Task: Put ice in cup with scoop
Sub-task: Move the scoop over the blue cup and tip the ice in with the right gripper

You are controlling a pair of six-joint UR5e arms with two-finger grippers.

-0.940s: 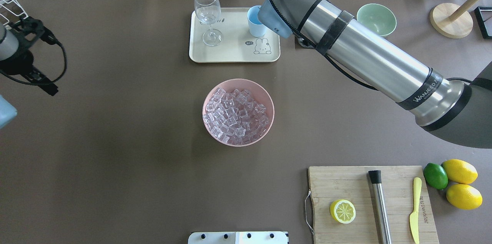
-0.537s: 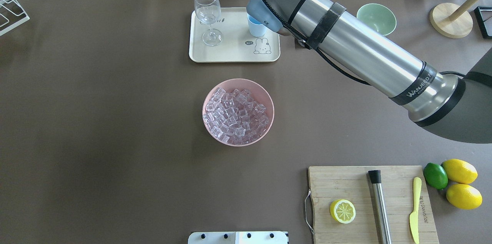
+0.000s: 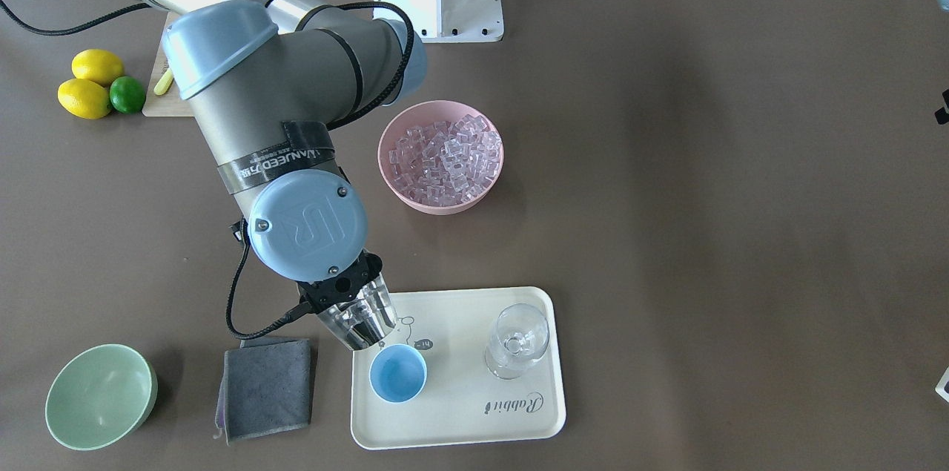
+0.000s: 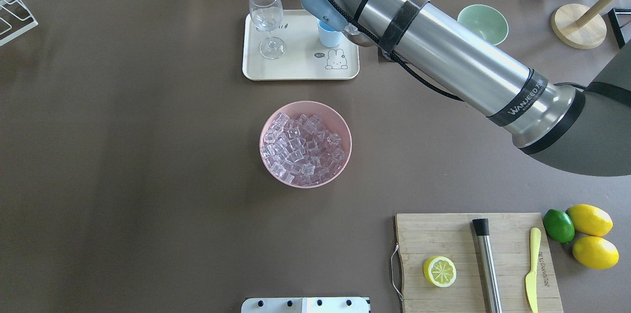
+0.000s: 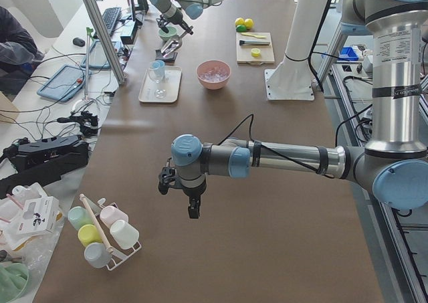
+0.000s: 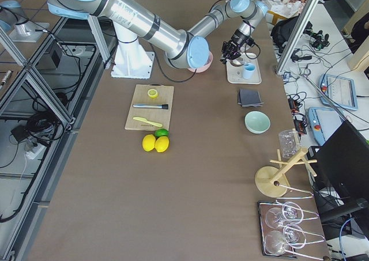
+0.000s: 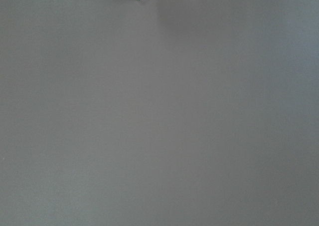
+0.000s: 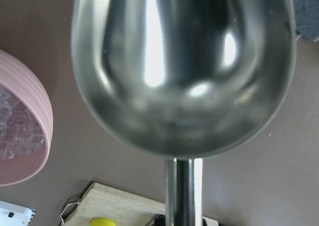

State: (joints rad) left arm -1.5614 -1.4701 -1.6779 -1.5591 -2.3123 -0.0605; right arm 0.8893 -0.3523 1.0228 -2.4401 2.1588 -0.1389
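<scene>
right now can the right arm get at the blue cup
Probably yes: the right gripper holds the scoop just beside the cup on the tray; the wine glass stands apart on the other side, so nothing seems to block it.

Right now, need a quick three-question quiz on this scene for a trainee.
1. True or false: the light-blue cup stands on the cutting board.
2. Where is the ice piled? A) pink bowl B) green bowl C) cutting board
3. Fill in: the steel scoop is held by the ____ gripper.
Key: 1. False; it stands on the cream tray, beside the wine glass. 2. A. 3. The right gripper.
</scene>
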